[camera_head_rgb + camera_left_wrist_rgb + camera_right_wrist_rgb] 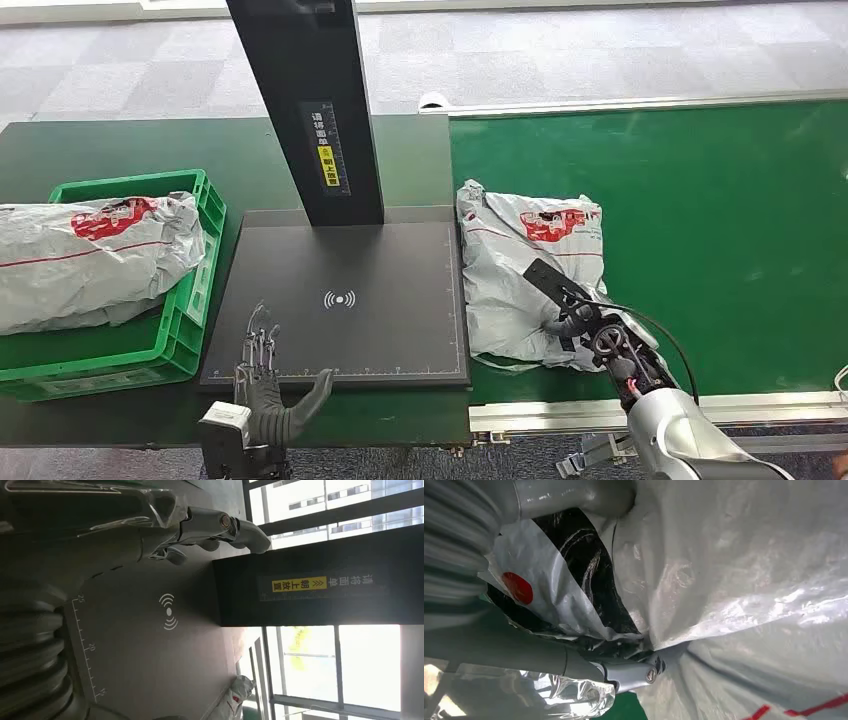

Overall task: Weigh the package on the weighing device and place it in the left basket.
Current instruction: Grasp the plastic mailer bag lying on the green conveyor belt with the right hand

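Far left of the head view you've got the green basket (190, 310) sitting on the dark table (120, 145), and there's already a grey bag (90, 260) with red print stuffed in it, bulging over the rim. Just right of that, at the bottom of the frame, your left hand (268, 385) hovers at the near edge of the weighing device (340, 300), with its fingers (262, 340) spread apart and holding nothing. The scale is a flat black plate with a little wireless symbol in the middle and a black post (310, 100) rising from its back edge, yellow label on it.

Moving right, the package (530, 270) you care about is a crinkly grey plastic mailer with red markings, lying on the green conveyor belt (700, 220) right up against the scale's right edge. Your right hand (585, 320) is down on its near right corner, and in the right wrist view the fingers (629, 672) and thumb are bunching the plastic (744, 580) between them, so it's gripping the bag.
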Robot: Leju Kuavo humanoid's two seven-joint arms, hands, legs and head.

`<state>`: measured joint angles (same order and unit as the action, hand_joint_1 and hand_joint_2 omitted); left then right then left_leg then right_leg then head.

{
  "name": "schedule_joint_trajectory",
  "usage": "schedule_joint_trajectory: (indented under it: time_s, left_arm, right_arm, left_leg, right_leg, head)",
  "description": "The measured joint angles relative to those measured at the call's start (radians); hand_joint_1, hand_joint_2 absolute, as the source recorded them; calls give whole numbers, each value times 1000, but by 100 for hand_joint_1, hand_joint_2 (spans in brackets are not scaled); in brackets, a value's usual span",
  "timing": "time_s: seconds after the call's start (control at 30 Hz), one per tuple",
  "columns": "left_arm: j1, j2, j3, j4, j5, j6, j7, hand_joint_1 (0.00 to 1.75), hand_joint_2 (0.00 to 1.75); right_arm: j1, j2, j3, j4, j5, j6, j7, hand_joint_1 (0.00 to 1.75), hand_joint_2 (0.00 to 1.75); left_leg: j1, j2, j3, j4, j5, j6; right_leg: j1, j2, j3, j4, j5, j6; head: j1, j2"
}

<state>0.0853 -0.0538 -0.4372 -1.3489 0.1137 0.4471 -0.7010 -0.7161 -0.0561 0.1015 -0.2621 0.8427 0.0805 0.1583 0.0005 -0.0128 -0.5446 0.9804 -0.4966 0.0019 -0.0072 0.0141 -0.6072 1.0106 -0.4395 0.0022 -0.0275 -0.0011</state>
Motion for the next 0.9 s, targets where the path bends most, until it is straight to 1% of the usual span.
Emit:
schedule_joint_trajectory:
  time_s: [0.5, 0.77, 0.83, 0.9]
  left_arm:
    - [-5, 2, 0, 5, 4, -1, 0, 0, 175]
    - [-3, 3, 1, 0, 2, 7, 0, 0, 175]
    - [2, 5, 2, -13, -1, 14, 0, 0, 175]
    - [8, 8, 5, -35, -4, 24, 0, 0, 175]
  right_arm:
    - [-1, 7, -5, 0, -18, 9, 0, 175, 175]
    - [-1, 9, -23, -3, -32, -51, -78, 175, 175]
    - [-2, 9, -30, -10, -38, -81, -118, 175, 175]
    - [-6, 7, -38, -23, -46, -127, -180, 175, 175]
  left_leg:
    - [0, 0, 2, 0, 0, 0]
    - [0, 0, 1, 0, 0, 0]
    - [0, 0, 1, 0, 0, 0]
    - [0, 0, 0, 0, 0, 0]
  right_leg:
    - [0, 0, 2, 0, 0, 0]
    - [0, 0, 2, 0, 0, 0]
    - [0, 0, 2, 0, 0, 0]
    - [0, 0, 1, 0, 0, 0]
  head:
    - [0, 0]
    - [0, 0]
    - [0, 0]
    - [0, 0]
